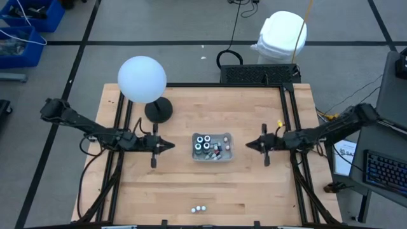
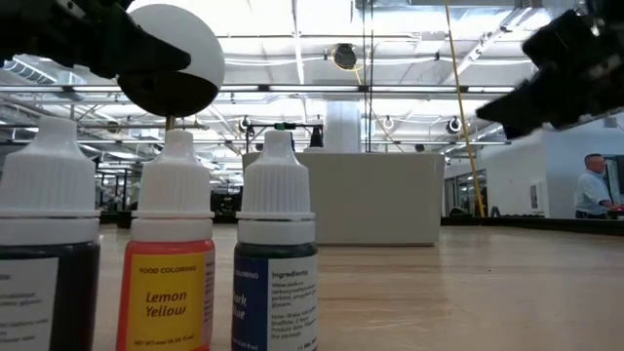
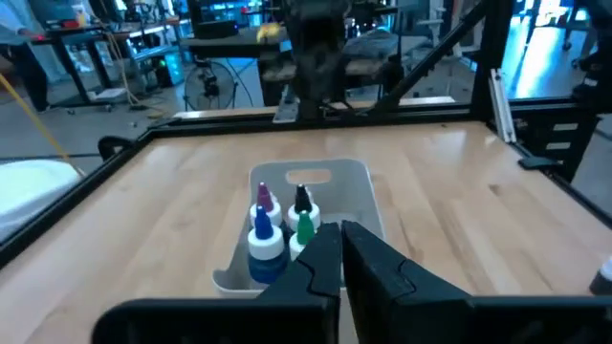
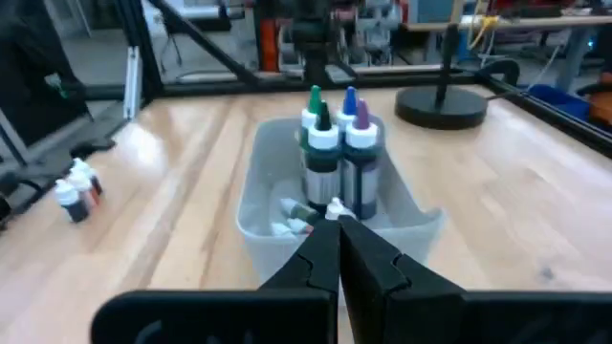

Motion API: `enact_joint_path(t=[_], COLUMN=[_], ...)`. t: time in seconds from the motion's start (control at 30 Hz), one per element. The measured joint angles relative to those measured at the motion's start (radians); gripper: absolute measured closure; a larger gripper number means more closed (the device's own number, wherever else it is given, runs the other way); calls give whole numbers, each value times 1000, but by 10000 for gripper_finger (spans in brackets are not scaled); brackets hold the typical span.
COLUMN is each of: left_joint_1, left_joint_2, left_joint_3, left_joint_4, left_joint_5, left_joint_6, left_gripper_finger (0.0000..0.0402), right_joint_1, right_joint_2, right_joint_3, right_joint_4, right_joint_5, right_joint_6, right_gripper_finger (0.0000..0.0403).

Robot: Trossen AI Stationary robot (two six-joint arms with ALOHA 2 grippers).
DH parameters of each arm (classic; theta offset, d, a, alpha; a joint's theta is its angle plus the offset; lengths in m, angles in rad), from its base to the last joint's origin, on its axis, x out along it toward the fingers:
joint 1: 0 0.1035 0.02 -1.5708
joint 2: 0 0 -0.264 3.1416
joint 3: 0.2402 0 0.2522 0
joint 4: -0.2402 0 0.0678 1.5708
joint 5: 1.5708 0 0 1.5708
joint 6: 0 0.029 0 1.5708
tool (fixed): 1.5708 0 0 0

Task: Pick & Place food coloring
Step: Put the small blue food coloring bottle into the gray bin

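Both arms are dark, slim, jointed links with black cables trailing along them toward the table's black side rails. The left gripper (image 1: 166, 145) and the right gripper (image 1: 252, 145) each taper to two matte black, wedge-shaped fingers (image 3: 382, 272). Behind each pair of jaws sits a broad, black, rounded housing with smooth edges.

A grey plastic tray (image 1: 229, 154) sits on the wooden table (image 1: 254, 184), midway between the two gripper tips. A white globe lamp (image 1: 142, 79) on a black round base (image 1: 158, 111) stands just behind the left gripper. Off the table, well behind the right gripper, is a white bin (image 1: 283, 35).
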Motion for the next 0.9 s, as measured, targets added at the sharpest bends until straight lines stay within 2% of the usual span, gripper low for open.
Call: enact_joint_path(t=[0.1,0.23,0.47,0.57,0.67,0.77,0.9], left_joint_1=[2,2,1,1,1,1,1], left_joint_2=[0,1,1,1,1,1,1], left_joint_3=[0,0,0,0,0,0,0], left_joint_4=[-5,-12,-10,-10,-9,-5,-1], left_joint_5=[0,0,1,1,1,1,1], left_joint_6=[15,34,22,18,30,50,83], left_gripper_finger=[367,357,362,360,361,361,360], right_joint_1=[82,184,273,304,330,343,345], right_joint_2=[207,538,999,1136,1263,1339,1368], right_joint_3=[145,377,804,961,1068,1125,1129], right_joint_4=[61,43,11,-56,-106,-102,-95], right_joint_5=[40,105,156,179,175,175,174], right_joint_6=[0,-31,-53,-53,-53,-47,16], right_gripper_finger=[403,403,402,390,356,310,250])
